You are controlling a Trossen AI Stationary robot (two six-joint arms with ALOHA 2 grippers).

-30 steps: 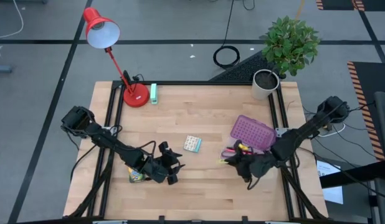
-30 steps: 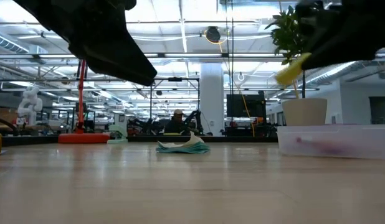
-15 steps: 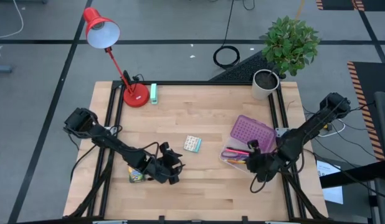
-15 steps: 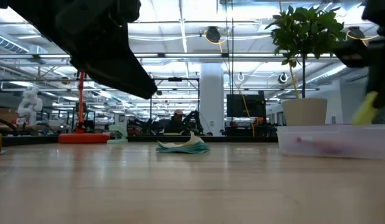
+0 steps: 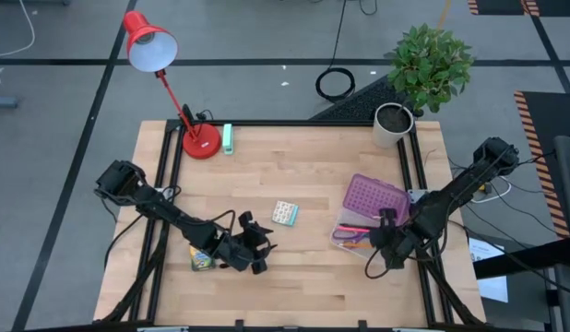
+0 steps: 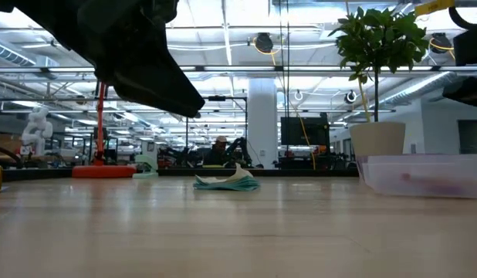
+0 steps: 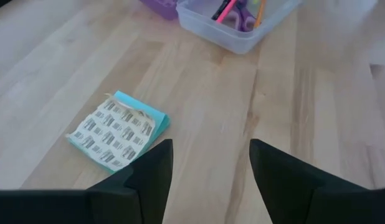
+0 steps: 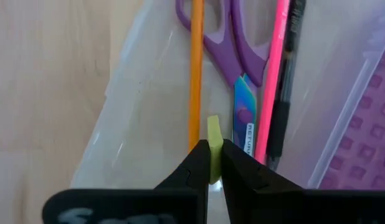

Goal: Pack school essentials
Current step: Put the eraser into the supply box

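From above, the right hand (image 5: 381, 242) hangs over the clear plastic box (image 5: 351, 232) at the right side of the wooden table (image 5: 303, 175), with the purple lid (image 5: 374, 197) leaning against the box on its far side; pink and orange pencils show inside the box. The left hand (image 5: 258, 249) sits low near the front left of the table, the yellow-green crayon box (image 5: 201, 259) just left of it, and the pale patterned square pack (image 5: 284, 214) lies alone near the middle, apart from both hands. A red desk lamp (image 5: 165, 74) and a small mint-green block (image 5: 228, 138) stand at the far left corner, a potted plant (image 5: 423, 74) at the far right. At table height the pack (image 6: 225, 181) lies flat mid-table, the clear box (image 6: 424, 174) stands at the right with the plant (image 6: 377, 69) behind it, and a dark arm fills the upper left. The left wrist view shows that hand's fingers (image 7: 149, 177) spread apart and empty above the table, the pack (image 7: 118, 130) ahead of them and the box (image 7: 236, 22) farther off. The right wrist view shows that hand (image 8: 214, 163) pressed onto a long yellow pen or marker directly over the box, where the orange pencil (image 8: 195, 68), purple-blue scissors (image 8: 233, 56), pink pencil (image 8: 273, 74) and black pen (image 8: 287, 81) lie side by side.
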